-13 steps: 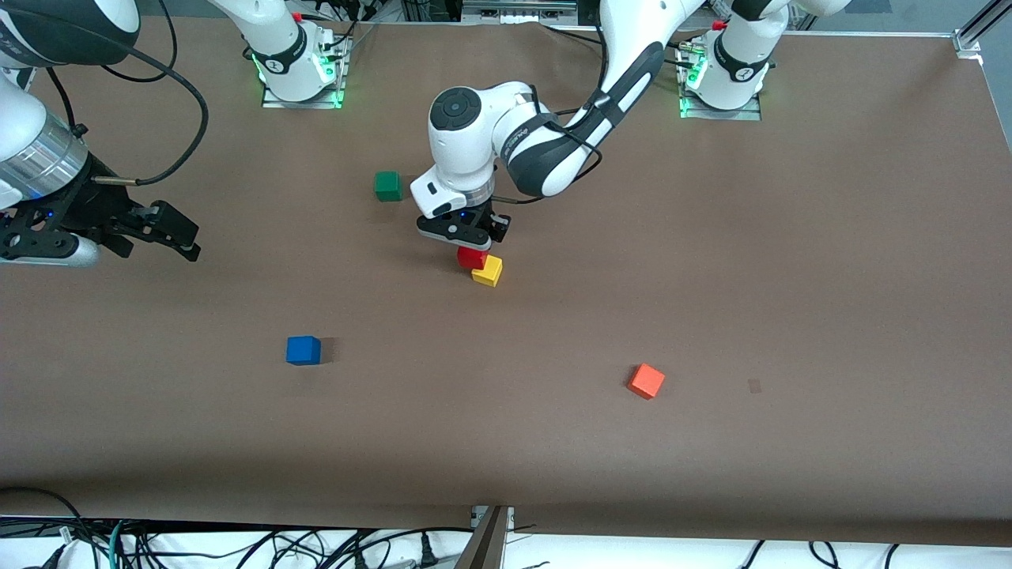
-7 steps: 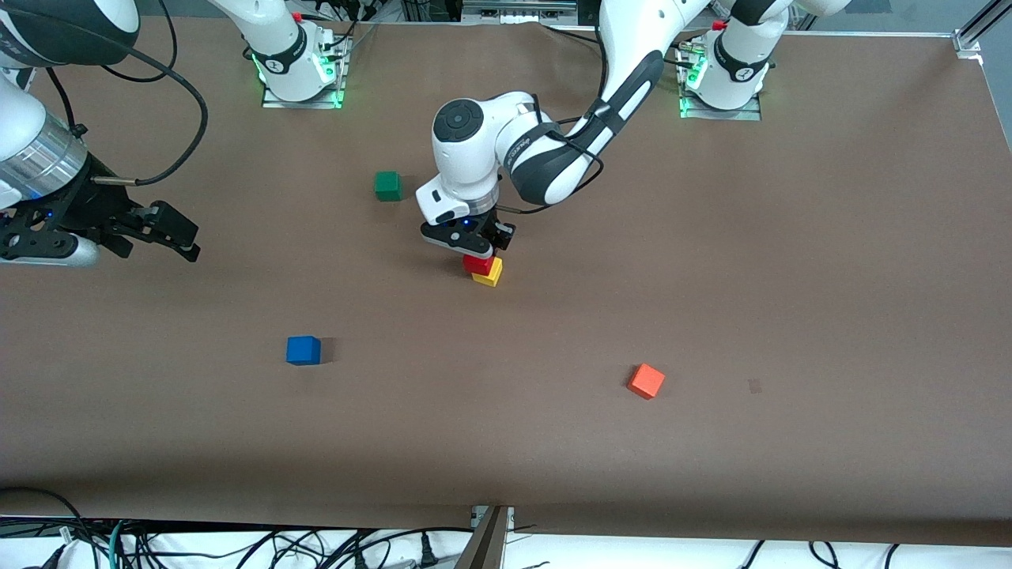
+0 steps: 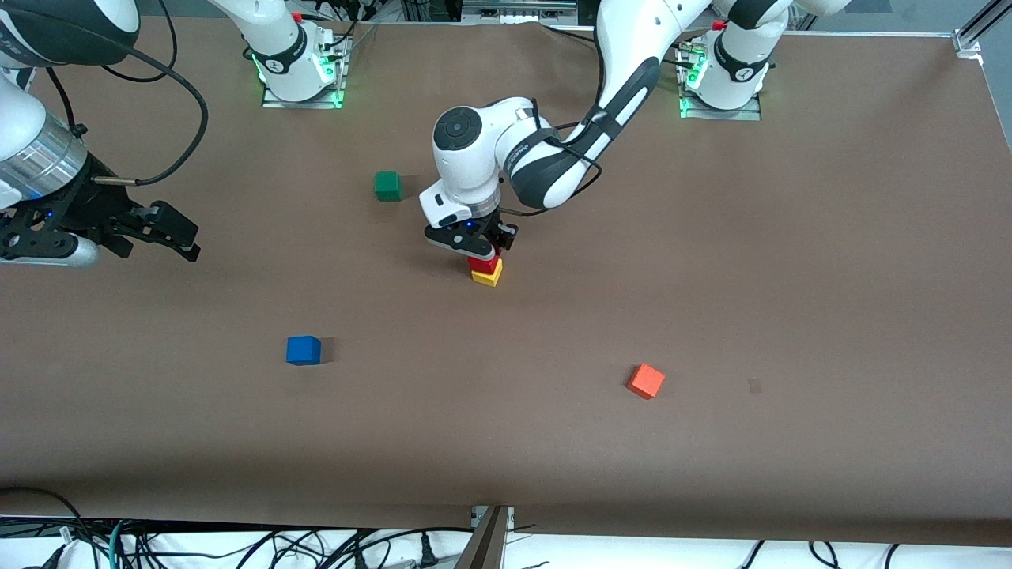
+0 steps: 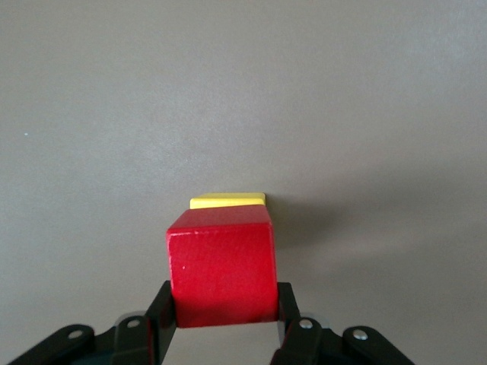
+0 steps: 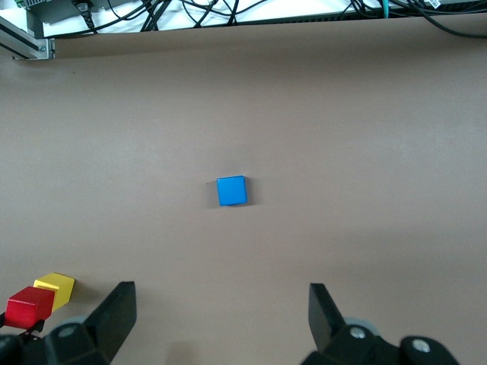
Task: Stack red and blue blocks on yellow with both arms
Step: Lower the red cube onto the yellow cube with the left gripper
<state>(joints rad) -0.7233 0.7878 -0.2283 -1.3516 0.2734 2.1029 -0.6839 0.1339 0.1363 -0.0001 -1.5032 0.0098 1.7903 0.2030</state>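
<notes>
So your left gripper has its fingers clamped on the red block, and that block sits right over the yellow one, pretty much mid-table. The thing to watch is the overlap. In the left wrist view the red block covers almost all of the yellow; just a thin strip pokes out past its top edge. From the front camera, yellow peeks out on the side nearer the camera and a bit toward the left arm's end. I can't tell whether red is actually touching yellow yet or hanging just above it, so I'd guess you want a short straight drop, maybe a tiny nudge to square it up, before you let go. If it's off-centre when released, it could tip off.

Your right gripper is waiting up in the air over the right arm's end of the table, fingers spread wide with nothing in them. The blue block lies loose on the table, well apart from the stack, nearer the camera and toward the right arm's end. In the right wrist view, the blue block sits ahead of the open fingers, so the right arm is clearly the closer one for it.

The green and orange cubes are just sitting out of the way.
</notes>
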